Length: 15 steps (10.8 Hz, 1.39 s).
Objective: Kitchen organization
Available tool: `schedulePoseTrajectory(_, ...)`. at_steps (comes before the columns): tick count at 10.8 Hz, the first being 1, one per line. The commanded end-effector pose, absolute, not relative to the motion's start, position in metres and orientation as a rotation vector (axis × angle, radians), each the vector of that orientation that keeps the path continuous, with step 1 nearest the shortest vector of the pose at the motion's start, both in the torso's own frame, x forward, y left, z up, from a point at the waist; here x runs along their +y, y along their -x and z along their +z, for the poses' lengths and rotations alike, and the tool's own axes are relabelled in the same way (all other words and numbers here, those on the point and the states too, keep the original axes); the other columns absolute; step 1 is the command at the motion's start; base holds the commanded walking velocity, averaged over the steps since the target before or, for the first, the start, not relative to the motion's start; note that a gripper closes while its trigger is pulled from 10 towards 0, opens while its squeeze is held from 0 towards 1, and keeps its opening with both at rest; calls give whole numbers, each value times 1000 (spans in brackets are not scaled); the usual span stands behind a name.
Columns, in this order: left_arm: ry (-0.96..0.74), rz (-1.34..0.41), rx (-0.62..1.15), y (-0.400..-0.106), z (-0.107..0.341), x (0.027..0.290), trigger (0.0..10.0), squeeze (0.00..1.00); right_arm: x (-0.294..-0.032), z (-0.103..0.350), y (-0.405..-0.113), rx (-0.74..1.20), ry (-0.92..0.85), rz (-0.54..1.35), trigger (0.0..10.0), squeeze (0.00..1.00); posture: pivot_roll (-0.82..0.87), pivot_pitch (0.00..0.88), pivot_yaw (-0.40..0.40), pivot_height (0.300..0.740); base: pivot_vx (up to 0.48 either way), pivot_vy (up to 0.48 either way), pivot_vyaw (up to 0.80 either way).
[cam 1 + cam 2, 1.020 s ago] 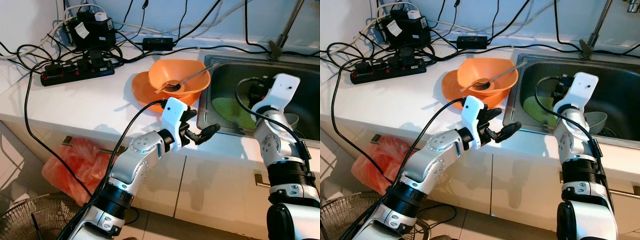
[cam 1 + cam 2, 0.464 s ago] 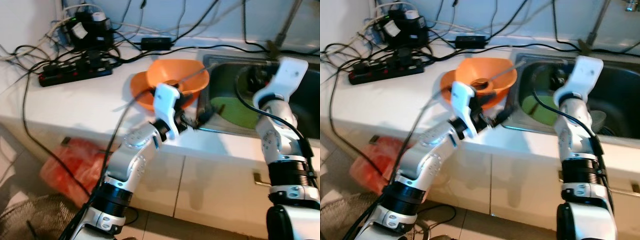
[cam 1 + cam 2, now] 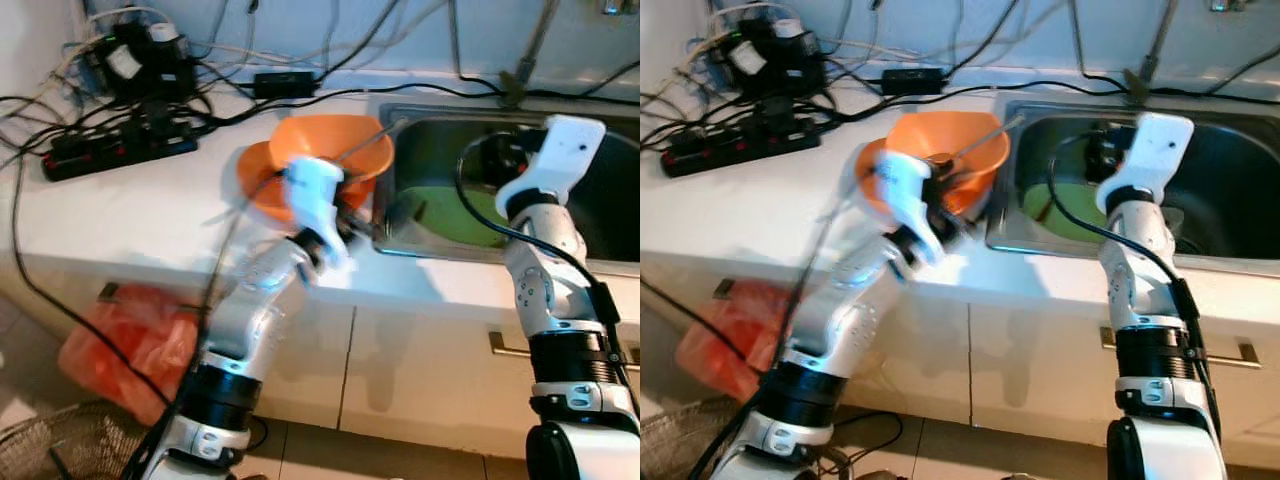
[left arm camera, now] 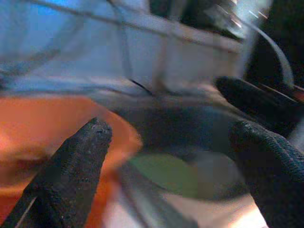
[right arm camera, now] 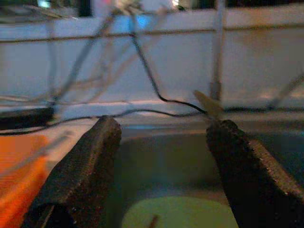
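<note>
The left arm is bent at the elbow and reaches forward, blurred, its left hand (image 4: 171,156) with both black fingers (image 4: 78,164) spread wide apart. The right arm rises upright from its elbow, and the right hand (image 5: 166,175) likewise has its fingers (image 5: 83,166) parted.

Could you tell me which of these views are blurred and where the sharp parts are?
Both eye views: the left arm and its end effector by the orange bowl are motion-smeared, while the right arm and sink stay fairly crisp. Left wrist view: soft throughout, the fingers alone sharp. Right wrist view: dim, background cables slightly blurred.
</note>
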<state>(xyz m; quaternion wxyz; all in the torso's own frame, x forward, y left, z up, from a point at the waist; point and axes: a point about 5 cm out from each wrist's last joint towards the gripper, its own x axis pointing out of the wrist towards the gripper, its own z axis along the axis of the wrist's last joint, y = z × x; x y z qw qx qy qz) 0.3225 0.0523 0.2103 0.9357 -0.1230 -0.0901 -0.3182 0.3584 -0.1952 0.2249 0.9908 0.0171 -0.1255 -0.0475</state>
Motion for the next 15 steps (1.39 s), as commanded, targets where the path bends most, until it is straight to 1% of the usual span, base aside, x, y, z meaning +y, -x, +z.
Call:
schedulePoseTrajectory(1, 242, -618, -257, -323, 226, 57, 10000, 0, -191, 229, -356, -276, -17, -77, 10000, 0, 7, 30, 31, 740, 0, 0, 0)
schedulePoseTrajectory(3, 229, -512, -326, -326, 235, 76, 10000, 0, -177, 247, -350, -369, 5, -23, 10000, 0, 9, 30, 30, 740, 0, 0, 0)
schedulePoseTrajectory(6, 233, -531, -341, -325, 238, 72, 10000, 0, -168, 252, -348, -397, 21, 7, 10000, 0, 10, 26, 32, 740, 0, 0, 0)
schedulePoseTrajectory(13, 218, -557, -319, -325, 234, 68, 10000, 0, -165, 253, -346, -402, 36, 5, 10000, 0, 12, 30, 38, 740, 335, 0, 0)
schedulePoseTrajectory(15, 215, -559, -319, -324, 234, 68, 10000, 0, -164, 252, -346, -400, 35, 3, 10000, 0, 14, 30, 39, 740, 0, 0, 0)
